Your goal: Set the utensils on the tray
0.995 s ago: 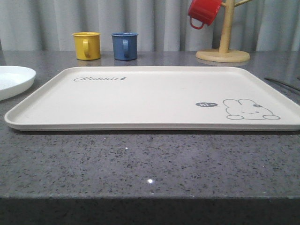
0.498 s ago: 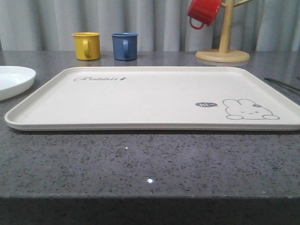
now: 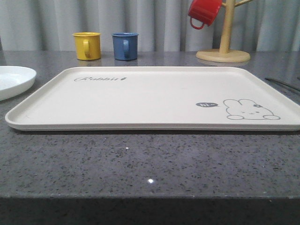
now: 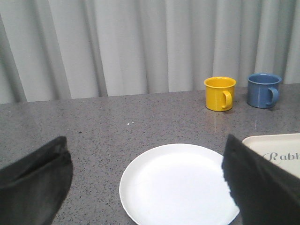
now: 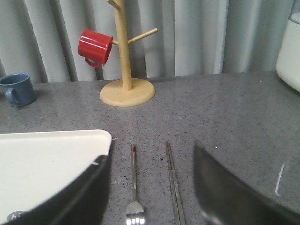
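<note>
The tray (image 3: pixel 154 96) is lying bare across the middle of the front view; the fork (image 5: pixel 134 185) and the chopsticks (image 5: pixel 173 185) are lying just beside its edge, low in the right wrist view. The right gripper (image 5: pixel 150 187) is hanging spread over them, the left gripper (image 4: pixel 145 178) spread over the white plate (image 4: pixel 176 183). These slim, flat pieces could resist a pinch; fingers closing could push one aside or catch the chopsticks unevenly.

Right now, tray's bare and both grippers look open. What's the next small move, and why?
Probably lower the right gripper toward the fork. Its jaws are open and empty, and the fork and chopsticks lie on the counter between them, beside the tray, which holds nothing yet. The left gripper hangs over the white plate, away from the utensils.
</note>
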Robot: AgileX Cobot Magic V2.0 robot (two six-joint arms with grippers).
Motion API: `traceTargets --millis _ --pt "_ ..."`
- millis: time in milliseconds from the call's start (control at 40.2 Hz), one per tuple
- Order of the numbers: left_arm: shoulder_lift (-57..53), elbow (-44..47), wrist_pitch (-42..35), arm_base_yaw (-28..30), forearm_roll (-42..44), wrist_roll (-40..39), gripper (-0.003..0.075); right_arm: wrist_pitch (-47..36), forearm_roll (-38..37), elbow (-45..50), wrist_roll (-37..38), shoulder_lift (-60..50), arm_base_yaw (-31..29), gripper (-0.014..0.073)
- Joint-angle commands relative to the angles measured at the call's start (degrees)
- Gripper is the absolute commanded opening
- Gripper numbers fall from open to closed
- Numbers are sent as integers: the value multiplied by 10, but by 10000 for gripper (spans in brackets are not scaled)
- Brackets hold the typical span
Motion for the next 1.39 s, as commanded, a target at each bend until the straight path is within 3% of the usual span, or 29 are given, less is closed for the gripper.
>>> traceTargets --millis 0,174,348,597,746,846,1045,1368 --pt "7 -20 -47 -5 -6 -4 694 -47 -12 -22 -5 9 -4 667" --pt "18 -26 -34 -7 -20 -4 694 -47 -12 -22 -5 9 -4 652" --pt "126 -99 31 -31 -20 0 694 -47 -12 -22 -5 9 -4 652" --pt "398 -308 299 -121 -3 46 694 -47 -12 -22 -5 9 -4 652" --pt "502 -394 380 -122 19 47 690 -47 -12 -22 -5 9 -4 652" --pt "549 -422 420 -122 24 74 618 -47 -12 -22 -5 9 -4 652" --pt "609 -433 456 -122 22 89 460 -47 -12 -22 -5 9 -4 652" --pt "662 -433 459 -122 22 93 443 -47 -12 -22 -5 9 -4 652"
